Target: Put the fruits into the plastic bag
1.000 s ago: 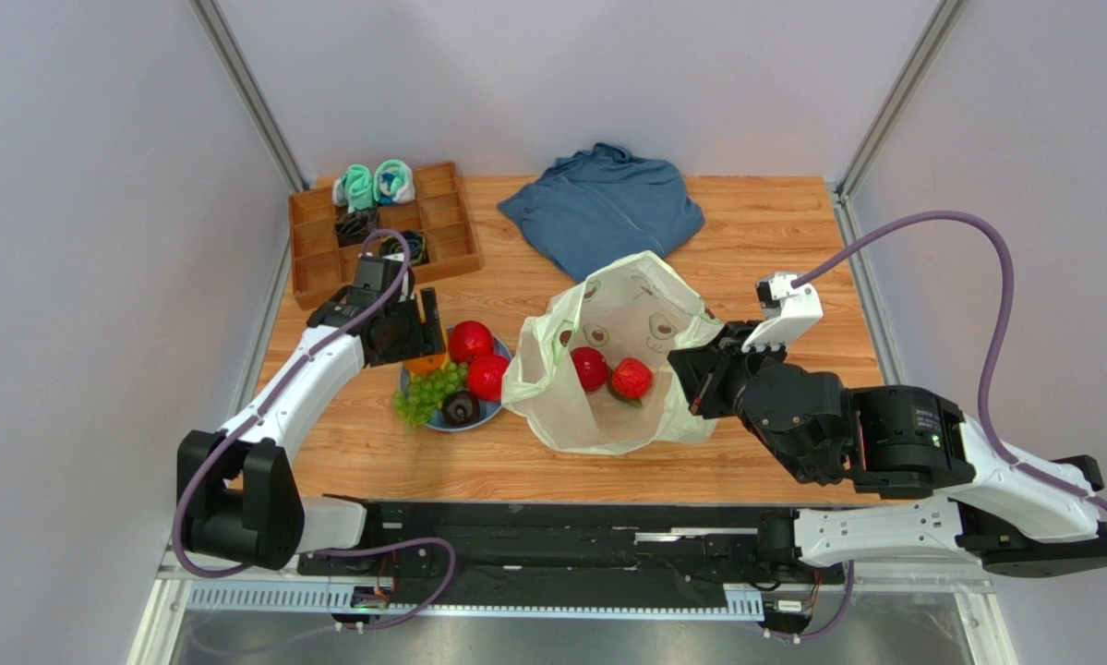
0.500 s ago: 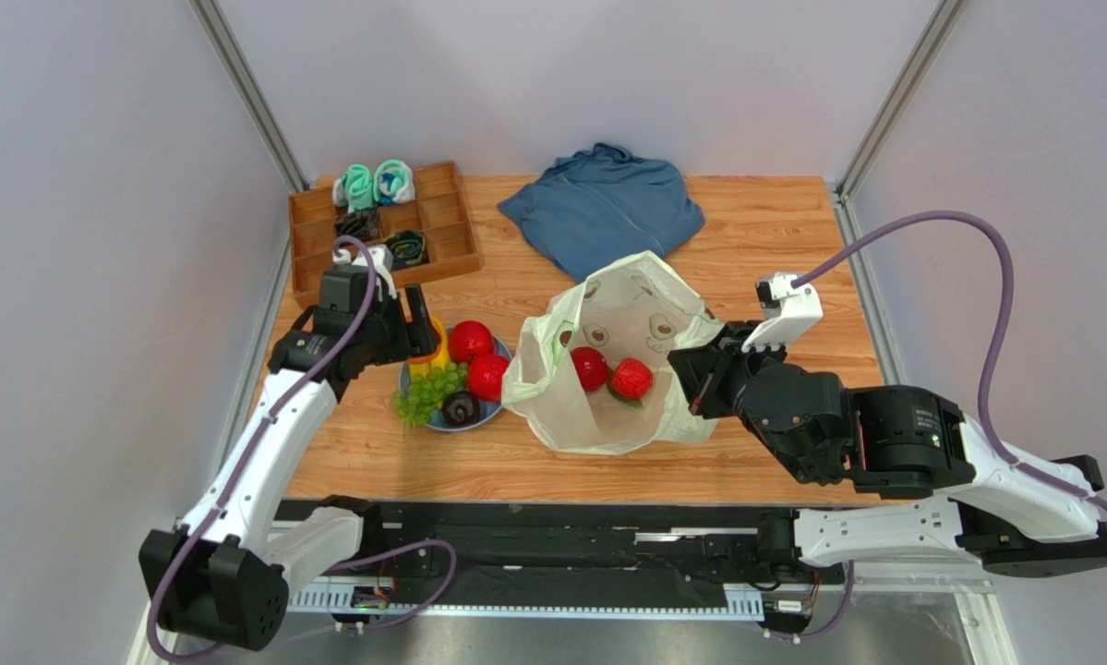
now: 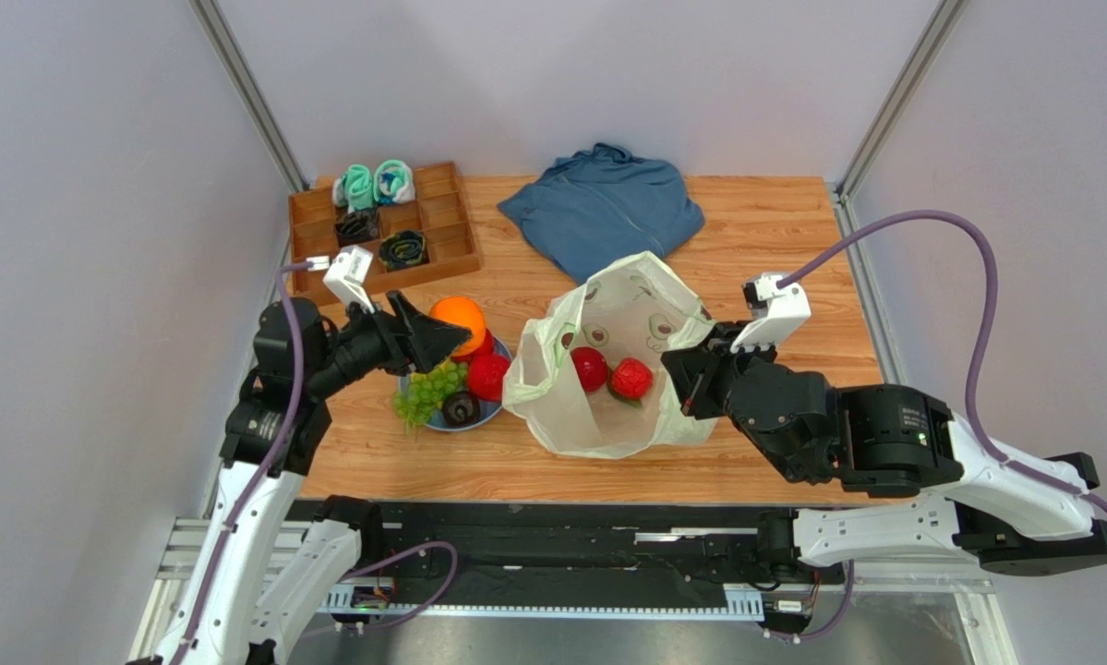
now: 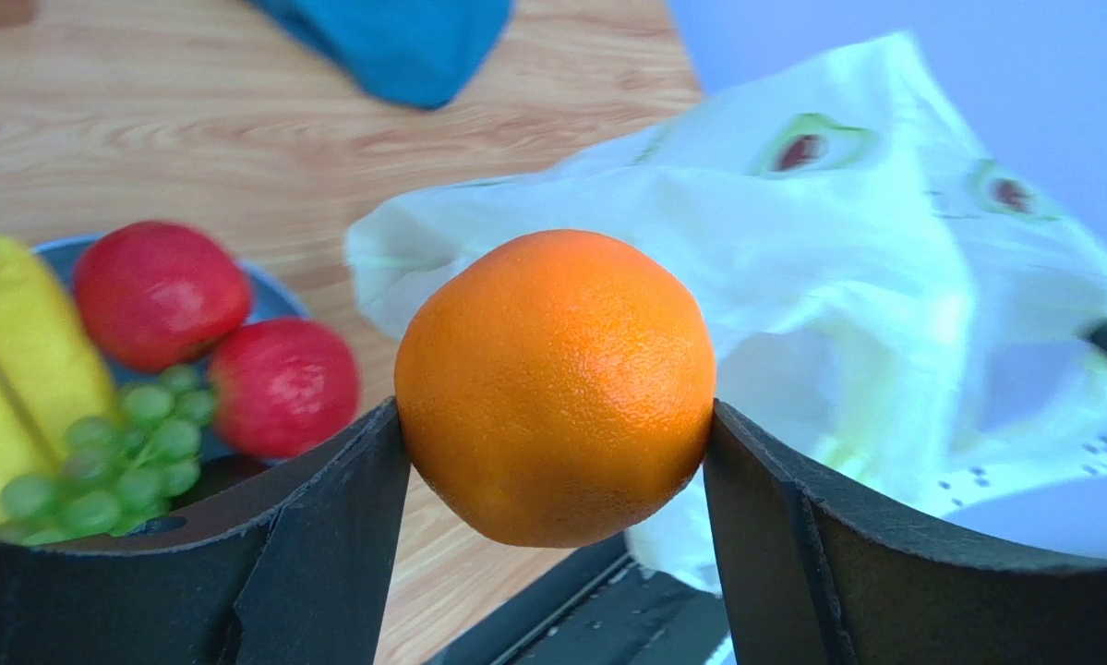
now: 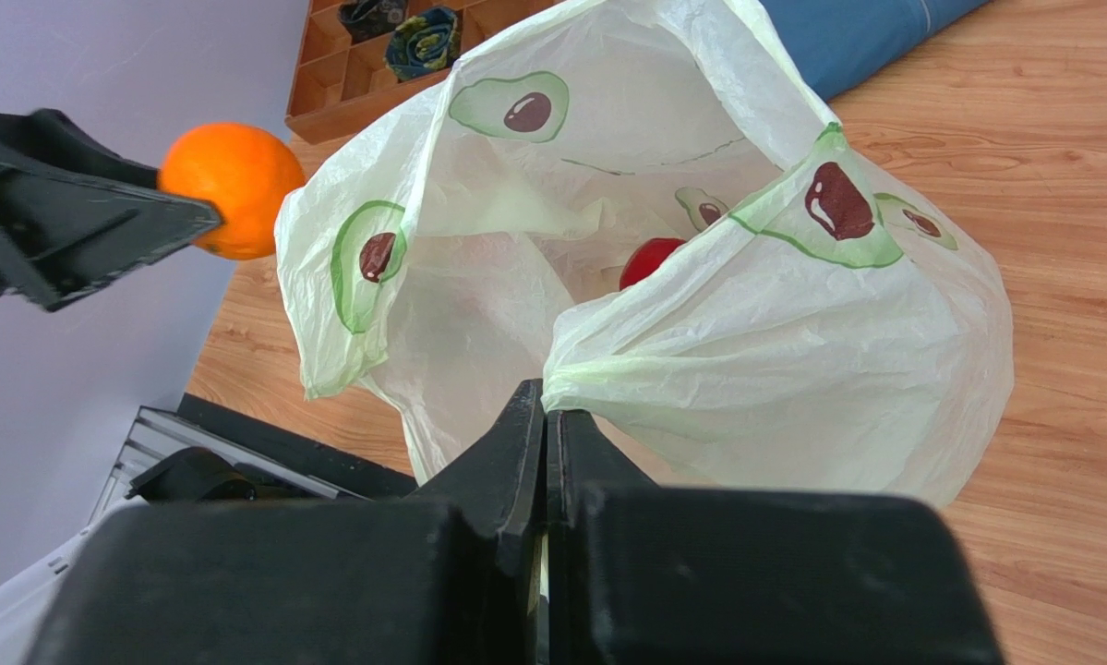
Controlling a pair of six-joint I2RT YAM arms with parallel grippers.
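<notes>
Left gripper [image 4: 559,457], jaws wide around the orange [image 3: 459,317], has raised it at nine o'clock of the plastic bag [image 5: 739,360], ready to drop; right gripper [image 5: 545,416] pinches the rim.

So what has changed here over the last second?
The left gripper raised the round orange fruit up off the blue plate. The right gripper stays shut on the rim of the pale-green plastic bag; two red fruits remain inside.

No legible text, apparently.
</notes>
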